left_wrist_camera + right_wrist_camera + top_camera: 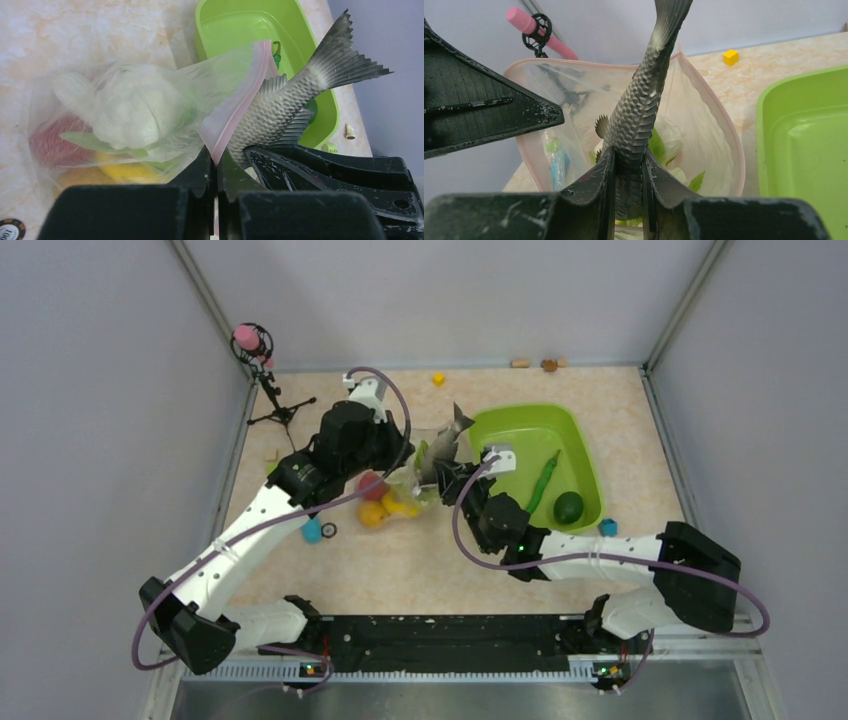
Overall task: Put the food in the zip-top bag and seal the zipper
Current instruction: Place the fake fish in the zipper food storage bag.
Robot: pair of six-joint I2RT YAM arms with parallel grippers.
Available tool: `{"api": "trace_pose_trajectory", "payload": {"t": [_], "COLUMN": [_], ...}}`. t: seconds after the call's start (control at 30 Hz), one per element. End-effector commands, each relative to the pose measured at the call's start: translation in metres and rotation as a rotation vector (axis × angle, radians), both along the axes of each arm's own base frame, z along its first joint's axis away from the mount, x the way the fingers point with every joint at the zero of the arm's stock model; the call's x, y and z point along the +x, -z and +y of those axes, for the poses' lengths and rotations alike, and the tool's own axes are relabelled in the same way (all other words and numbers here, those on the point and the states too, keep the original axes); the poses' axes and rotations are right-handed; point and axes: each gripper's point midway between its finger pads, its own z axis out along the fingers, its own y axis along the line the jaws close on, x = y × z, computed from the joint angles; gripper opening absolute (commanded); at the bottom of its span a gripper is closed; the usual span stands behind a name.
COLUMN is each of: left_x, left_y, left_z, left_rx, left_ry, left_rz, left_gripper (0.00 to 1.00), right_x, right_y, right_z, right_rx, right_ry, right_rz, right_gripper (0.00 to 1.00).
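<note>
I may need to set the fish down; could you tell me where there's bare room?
Bare table lies between bag and arm bases; the tray's far half is free. Crowded: the bag mouth, where left gripper and right gripper meet.

The zip-top bag (195,85) is thin clear plastic film, crinkled and faintly glossy; its zipper (239,100) is a smooth pink plastic strip; the toy fish (280,107) looks like matt grey rubbery plastic, embossed with rough scales and ribbed fins; the cauliflower (132,107) is white, matt, lumpy; the tray (804,150) is smooth glossy lime-green plastic; the right gripper (628,167) is matt black plastic, its fingers (591,187) scuffed pale; the table (100,30) is matt marbled beige.
</note>
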Motion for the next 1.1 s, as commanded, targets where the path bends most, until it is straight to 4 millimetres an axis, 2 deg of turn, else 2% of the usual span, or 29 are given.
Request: {"api": "trace_pose_trajectory", "payload": {"t": [0.0, 0.17, 0.3, 0.63, 0.83, 1.0, 1.07], "left_x": [0.007, 0.005, 0.001, -0.005, -0.008, -0.009, -0.009], "left_y": [-0.039, -0.039, -0.041, -0.050, -0.055, -0.058, -0.059], "left_z": [-0.007, -0.015, -0.020, -0.029, -0.031, -0.035, -0.035], "left_rx": [-0.095, -0.110, -0.127, -0.161, -0.165, -0.180, -0.179], "left_ry": [-0.008, 0.027, 0.066, 0.119, 0.142, 0.165, 0.169], "left_rz": [-0.094, -0.084, -0.079, -0.087, -0.099, -0.108, -0.113], "left_gripper": [0.00, 0.00, 0.00, 0.00, 0.00, 0.00, 0.00], "right_x": [-0.007, -0.013, -0.017, -0.014, -0.027, -0.025, -0.029], "right_y": [-0.016, -0.036, -0.032, 0.028, 0.053, 0.090, 0.098], "right_z": [-0.001, 0.024, 0.049, 0.085, 0.109, 0.112, 0.115], "right_rx": [0.082, 0.110, 0.080, -0.085, -0.143, -0.119, -0.126], "right_ry": [-0.015, -0.129, -0.216, -0.293, -0.445, -0.504, -0.562], "right_rz": [-0.009, -0.040, -0.051, 0.059, 0.116, 0.308, 0.343], "right_gripper": [0.00, 0.00, 0.00, 0.00, 0.00, 0.00, 0.00]}}
